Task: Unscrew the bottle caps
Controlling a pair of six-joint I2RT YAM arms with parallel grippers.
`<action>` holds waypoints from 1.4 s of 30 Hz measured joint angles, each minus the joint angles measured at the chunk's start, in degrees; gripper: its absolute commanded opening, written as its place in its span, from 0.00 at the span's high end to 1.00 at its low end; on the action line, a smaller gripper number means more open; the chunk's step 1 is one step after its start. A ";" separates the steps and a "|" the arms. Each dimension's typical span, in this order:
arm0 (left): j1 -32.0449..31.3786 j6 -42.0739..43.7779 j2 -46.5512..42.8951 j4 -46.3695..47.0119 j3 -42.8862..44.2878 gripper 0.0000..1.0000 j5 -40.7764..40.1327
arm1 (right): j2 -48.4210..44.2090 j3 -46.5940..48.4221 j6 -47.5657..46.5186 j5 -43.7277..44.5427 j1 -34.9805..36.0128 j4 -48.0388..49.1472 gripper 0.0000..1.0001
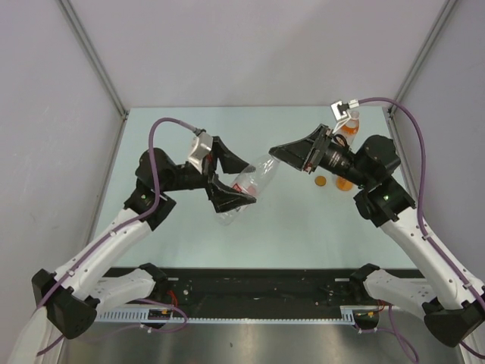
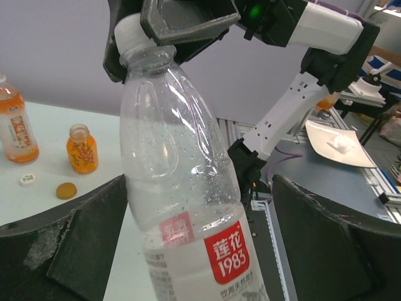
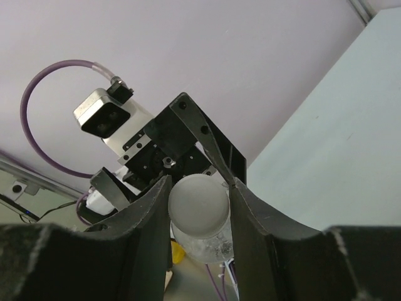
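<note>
A clear bottle (image 1: 254,182) with a red label (image 2: 227,252) hangs tilted over the middle of the table. My right gripper (image 3: 199,188) is shut on its whitish cap (image 3: 198,202), and the same gripper (image 2: 188,19) covers the bottle's top in the left wrist view. My left gripper (image 2: 199,188) stands open on both sides of the bottle's body, with a gap at its right finger (image 2: 326,238). At the far right stand a tall orange bottle (image 1: 348,127) and a squat orange bottle (image 2: 82,149). An orange cap (image 1: 320,181) and a white cap (image 2: 27,179) lie loose beside them.
The pale table (image 1: 303,235) is walled by grey panels with metal posts at the far corners. The arms' bases and a black rail run along the near edge. Off the table, a white tray (image 2: 335,143) sits on a bench.
</note>
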 measured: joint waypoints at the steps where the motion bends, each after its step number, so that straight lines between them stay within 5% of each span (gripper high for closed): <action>1: -0.33 0.17 0.39 -0.39 0.09 0.00 0.26 | 0.00 0.00 -0.31 0.11 0.31 0.00 1.00; 10: -1.95 1.01 3.08 -3.76 0.11 0.03 0.61 | 0.00 0.00 -3.19 1.84 3.23 0.37 1.00; 19: -2.89 1.49 3.56 -5.01 0.11 0.51 1.18 | -0.63 0.00 -7.76 5.49 5.92 0.35 1.00; 22: -2.93 1.88 3.74 -5.22 0.11 0.57 1.33 | -0.79 0.02 -9.51 7.30 6.88 0.15 1.00; 26: -2.95 2.62 3.72 -5.46 0.11 0.57 1.42 | -1.22 0.07 -10.91 9.46 8.20 -0.44 0.49; 29: -3.06 3.39 3.67 -6.01 0.22 0.57 1.09 | -1.84 0.24 -11.52 10.91 9.16 -1.75 0.32; 35: -3.06 5.51 3.58 -8.74 0.70 0.64 -1.20 | -2.36 3.78 -13.11 14.27 10.23 -7.72 0.21; 42: -4.00 9.53 2.14 -12.41 0.87 0.81 -7.41 | -3.17 6.97 -14.91 21.42 11.87 -14.34 0.20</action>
